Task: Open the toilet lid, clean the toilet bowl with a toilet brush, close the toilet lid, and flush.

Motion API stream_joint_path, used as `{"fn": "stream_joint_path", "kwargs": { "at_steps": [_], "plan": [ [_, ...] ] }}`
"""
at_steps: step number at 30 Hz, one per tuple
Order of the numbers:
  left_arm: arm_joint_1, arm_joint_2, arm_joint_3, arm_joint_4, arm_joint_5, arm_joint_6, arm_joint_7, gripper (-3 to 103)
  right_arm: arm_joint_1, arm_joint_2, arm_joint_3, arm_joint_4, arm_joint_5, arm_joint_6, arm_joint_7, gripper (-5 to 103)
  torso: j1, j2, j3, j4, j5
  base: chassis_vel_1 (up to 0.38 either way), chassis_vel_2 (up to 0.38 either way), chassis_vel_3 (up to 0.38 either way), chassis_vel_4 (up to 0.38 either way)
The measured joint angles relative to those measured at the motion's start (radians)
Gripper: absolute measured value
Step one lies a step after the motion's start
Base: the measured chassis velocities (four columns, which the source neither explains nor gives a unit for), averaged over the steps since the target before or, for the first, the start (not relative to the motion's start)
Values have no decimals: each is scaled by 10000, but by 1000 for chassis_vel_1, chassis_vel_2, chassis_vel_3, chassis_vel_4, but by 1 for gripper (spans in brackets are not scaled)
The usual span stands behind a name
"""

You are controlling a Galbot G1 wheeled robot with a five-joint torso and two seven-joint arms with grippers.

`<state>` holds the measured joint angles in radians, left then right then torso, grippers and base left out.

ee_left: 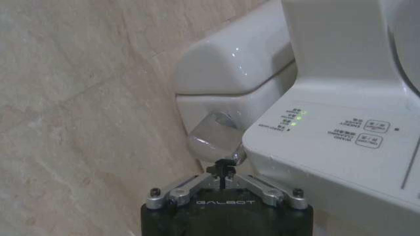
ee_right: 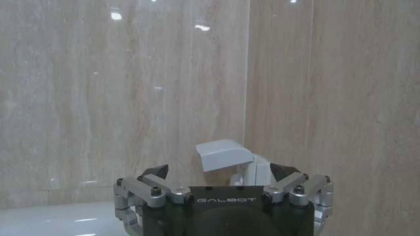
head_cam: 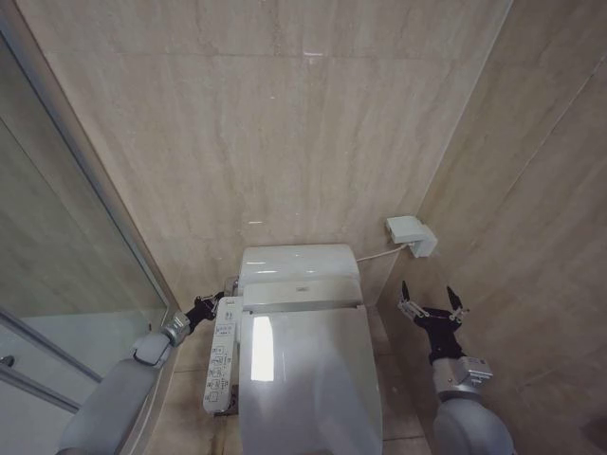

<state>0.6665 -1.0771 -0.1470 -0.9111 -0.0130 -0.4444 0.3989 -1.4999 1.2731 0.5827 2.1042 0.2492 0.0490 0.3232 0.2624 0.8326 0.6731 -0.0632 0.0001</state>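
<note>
The toilet lid [head_cam: 308, 374] lies shut over the toilet bowl, whose inside is hidden. The long white button panel [head_cam: 222, 358] runs along the toilet's left side. My left gripper [head_cam: 211, 305] is beside the tank [head_cam: 299, 263], above the panel's far end. Up close, the left gripper [ee_left: 223, 173] is shut, its tips against the chrome flush lever [ee_left: 213, 135] on the tank's side [ee_left: 236, 64]. My right gripper [head_cam: 432, 305] hangs open in the air to the right of the toilet, holding nothing. The toilet brush is out of view.
A glass shower partition [head_cam: 66, 246] stands close on the left. Beige tiled walls close in behind and on the right. A white wall box [head_cam: 411, 234] with a cable sits behind the right gripper [ee_right: 220, 174], also seen as the box [ee_right: 223, 154].
</note>
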Motion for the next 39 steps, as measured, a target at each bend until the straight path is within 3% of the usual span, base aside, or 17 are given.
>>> {"fn": "stream_joint_path", "kwargs": {
  "at_steps": [10, 20, 25, 32, 39],
  "plan": [
    [-191, -95, -24, 284, 143, -125, 8, 0, 0, 0, 0, 0, 0, 0, 0, 100, 0, 0, 0, -9, -3, 0, 0, 0, 0],
    [-401, -260, -279, 511, 144, -188, 9, 0, 0, 0, 0, 0, 0, 0, 0, 100, 0, 0, 1, -2, -3, 0, 0, 0, 0],
    [-154, -279, -625, 139, 198, -140, -17, 0, 0, 0, 0, 0, 0, 0, 0, 100, 0, 0, 0, 1, 1, 0, 0, 0, 0],
    [420, -127, -1087, -181, 226, -192, -4, 0, 0, 0, 0, 0, 0, 0, 0, 100, -2, 2, -1, -12, -3, 0, 0, 0, 0],
    [590, 64, -1293, -484, 261, -239, -7, 0, 0, 0, 0, 0, 0, 0, 0, 100, -2, 2, -1, -4, -1, 0, 0, 0, 0]
  ]
}}
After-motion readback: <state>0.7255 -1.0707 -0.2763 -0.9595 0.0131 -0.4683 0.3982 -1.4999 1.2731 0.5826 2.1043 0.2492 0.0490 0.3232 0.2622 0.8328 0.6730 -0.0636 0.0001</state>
